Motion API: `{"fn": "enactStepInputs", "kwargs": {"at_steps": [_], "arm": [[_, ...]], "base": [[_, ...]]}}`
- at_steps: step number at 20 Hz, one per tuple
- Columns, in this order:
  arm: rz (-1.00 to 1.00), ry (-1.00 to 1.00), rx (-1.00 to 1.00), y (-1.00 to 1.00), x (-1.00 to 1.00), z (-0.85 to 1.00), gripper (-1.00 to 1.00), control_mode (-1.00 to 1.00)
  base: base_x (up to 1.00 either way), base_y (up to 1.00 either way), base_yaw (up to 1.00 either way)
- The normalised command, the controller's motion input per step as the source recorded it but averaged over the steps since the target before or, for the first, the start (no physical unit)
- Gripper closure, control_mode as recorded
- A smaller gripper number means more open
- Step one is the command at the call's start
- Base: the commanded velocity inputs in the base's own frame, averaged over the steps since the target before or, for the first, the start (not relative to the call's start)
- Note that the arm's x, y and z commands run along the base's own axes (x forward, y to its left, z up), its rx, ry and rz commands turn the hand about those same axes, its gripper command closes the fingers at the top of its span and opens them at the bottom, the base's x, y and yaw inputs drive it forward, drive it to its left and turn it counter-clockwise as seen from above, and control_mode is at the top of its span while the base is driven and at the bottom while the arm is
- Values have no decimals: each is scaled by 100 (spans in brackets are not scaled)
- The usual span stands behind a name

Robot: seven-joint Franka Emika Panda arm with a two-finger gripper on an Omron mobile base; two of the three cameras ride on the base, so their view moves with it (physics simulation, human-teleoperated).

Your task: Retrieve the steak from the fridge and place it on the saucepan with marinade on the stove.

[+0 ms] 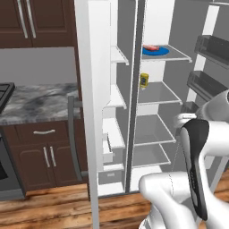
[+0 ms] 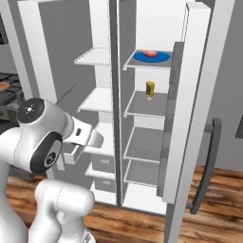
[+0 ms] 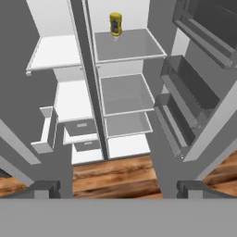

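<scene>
Partly visible, the steak (image 1: 151, 47) seemingly lies on a blue plate (image 1: 156, 51).

One steak (image 1: 151, 47), one blue plate (image 1: 156, 51), one yellow bottle (image 1: 144, 80).

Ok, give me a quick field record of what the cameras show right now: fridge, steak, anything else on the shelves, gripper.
fridge: both doors open, white shelves showing
steak: lying on the blue plate, top shelf of the right compartment
yellow bottle: upright on the shelf just below the plate
gripper: open, empty, outside the fridge and facing its lower shelves
stove: corner showing at the left edge, beside the marble counter
task state: steak not yet picked up
</scene>
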Motion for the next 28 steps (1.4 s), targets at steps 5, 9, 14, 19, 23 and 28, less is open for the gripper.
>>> {"fn": "enactStepInputs", "kwargs": {"at_steps": [5,9,14,19,23,28], "arm": [[0,0,0,0,10,-2,-100,-100],[0,0,0,-1,0,-3,-100,100],[0,0,0,0,0,0,-100,100],[0,0,0,0,0,0,-100,100],[0,0,0,0,0,0,-100,100],[0,0,0,0,0,0,-100,100]], "base": [[0,0,0],[0,-20,0],[0,-44,0],[2,-28,0],[44,2,0],[77,4,0]]}}
